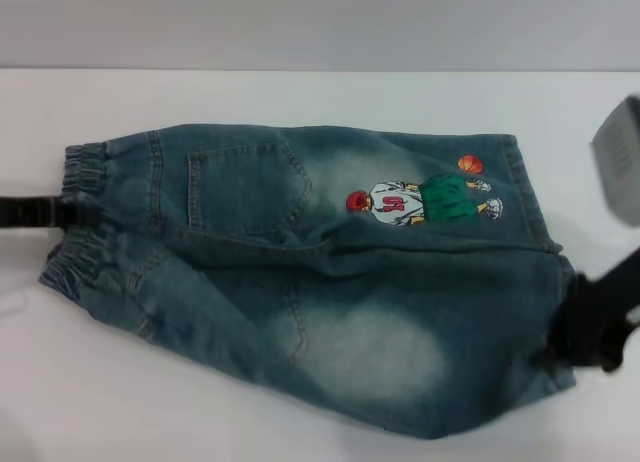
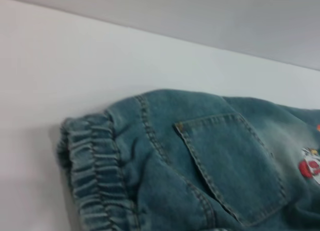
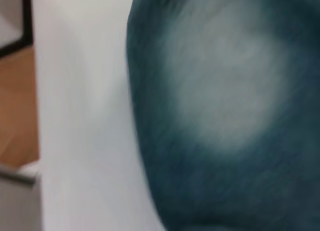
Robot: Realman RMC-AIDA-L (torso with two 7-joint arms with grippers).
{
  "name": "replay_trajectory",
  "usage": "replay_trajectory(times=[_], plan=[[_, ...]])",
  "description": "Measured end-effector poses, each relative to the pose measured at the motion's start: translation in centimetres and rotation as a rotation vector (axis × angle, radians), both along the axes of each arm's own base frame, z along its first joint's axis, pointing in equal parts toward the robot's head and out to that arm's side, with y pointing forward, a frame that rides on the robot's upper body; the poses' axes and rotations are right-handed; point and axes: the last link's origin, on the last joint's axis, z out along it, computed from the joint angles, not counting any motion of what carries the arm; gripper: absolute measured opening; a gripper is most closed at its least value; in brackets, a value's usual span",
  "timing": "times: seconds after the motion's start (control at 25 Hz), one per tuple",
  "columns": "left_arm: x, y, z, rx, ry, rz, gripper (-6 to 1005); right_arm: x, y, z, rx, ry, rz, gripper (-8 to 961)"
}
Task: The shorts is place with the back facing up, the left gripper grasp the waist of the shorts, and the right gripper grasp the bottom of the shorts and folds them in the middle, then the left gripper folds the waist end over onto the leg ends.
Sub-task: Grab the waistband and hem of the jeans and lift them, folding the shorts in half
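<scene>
The blue denim shorts [image 1: 330, 282] lie back up on the white table [image 1: 300, 97], with a back pocket [image 1: 245, 187] and the embroidered basketball player [image 1: 430, 197] on the far leg. Their ruffled waist [image 1: 80, 167] is at the left. My left gripper [image 1: 62, 214] reaches in from the left edge and is shut on the middle of the waist, which bunches around it. At the right, my right gripper [image 1: 575, 327] is shut on the bottom of the shorts [image 1: 545, 282] at the near leg's hem. The left wrist view shows the waist [image 2: 92, 166] and pocket [image 2: 235, 161], and no fingers.
A grey blurred piece of the right arm [image 1: 620, 157] hangs at the right edge. The right wrist view shows faded denim [image 3: 225, 106], the table's edge [image 3: 85, 116] and wooden floor [image 3: 17, 101] beyond it. A grey wall [image 1: 320, 22] runs behind the table.
</scene>
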Motion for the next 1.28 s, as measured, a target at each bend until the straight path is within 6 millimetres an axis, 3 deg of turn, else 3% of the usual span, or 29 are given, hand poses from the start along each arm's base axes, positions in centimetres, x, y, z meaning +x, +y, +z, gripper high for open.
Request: replay_trajectory(times=[0.32, 0.72, 1.28], plan=[[0.3, 1.9, 0.6, 0.096, 0.038, 0.004, 43, -0.9, 1.9, 3.0, 0.212, 0.219, 0.058, -2], [0.0, 3.3, 1.8, 0.192, 0.078, 0.03, 43, 0.6, 4.0, 6.5, 0.578, 0.404, 0.057, -2], [2.5, 6.6, 1.7, 0.317, 0.11, -0.014, 44, 3.0, 6.1, 6.0, 0.811, 0.404, -0.011, -2]])
